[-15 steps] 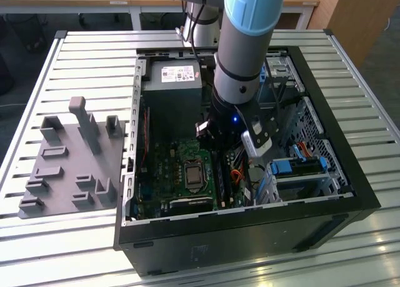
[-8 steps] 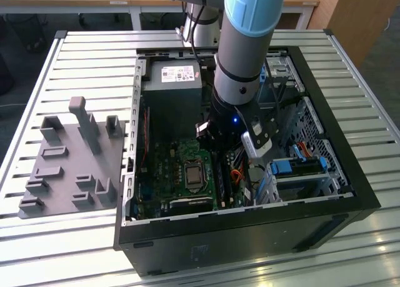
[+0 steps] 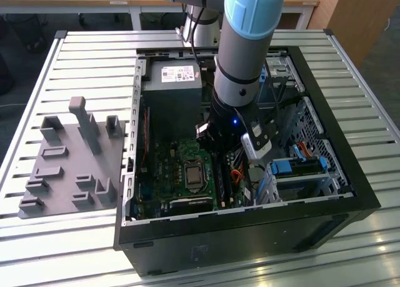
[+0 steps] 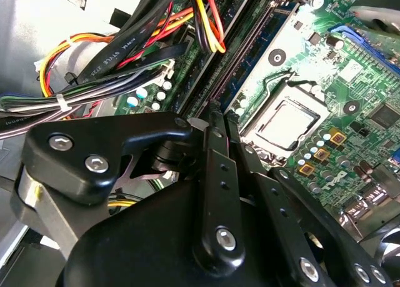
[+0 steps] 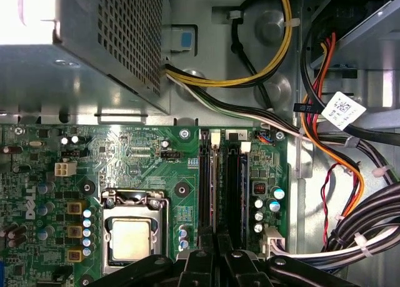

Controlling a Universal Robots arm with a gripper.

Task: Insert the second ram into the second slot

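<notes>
Second ram (image 5: 214, 187): a thin strip seen edge-on, standing in the memory slot in line with the end effector (image 5: 216, 240). In the second wrist view the same strip (image 4: 244, 49) runs away from the end effector (image 4: 215, 109) along the slot. The black fingers (image 4: 215, 174) are drawn together over the near end of the second ram. Whether the stick is pressed fully home cannot be told.

Just beside it lies a parallel dark slot (image 5: 232, 187) with a white latch (image 5: 245, 147) at its far end. On the other side of the stick, the green motherboard (image 5: 137, 156) carries the processor socket (image 5: 134, 237), a square metal frame around a pale plate, also seen in the second wrist view (image 4: 284, 121). A bundle of black, yellow, red and orange cables (image 4: 94, 93) passes close to the slots.

Beyond the motherboard sits the grey power supply (image 5: 94, 43) with its perforated wall. In the exterior view it (image 3: 172, 80) fills the far end of the open computer case (image 3: 250, 237), and the arm (image 3: 240, 62) reaches down into the case from above. Blue drive brackets (image 3: 294, 168) occupy the case at the exterior view's right.

Outside the case, at the exterior view's left, a grey holder plate (image 3: 69, 162) with upright posts lies on the slatted metal surface (image 3: 81, 55).
</notes>
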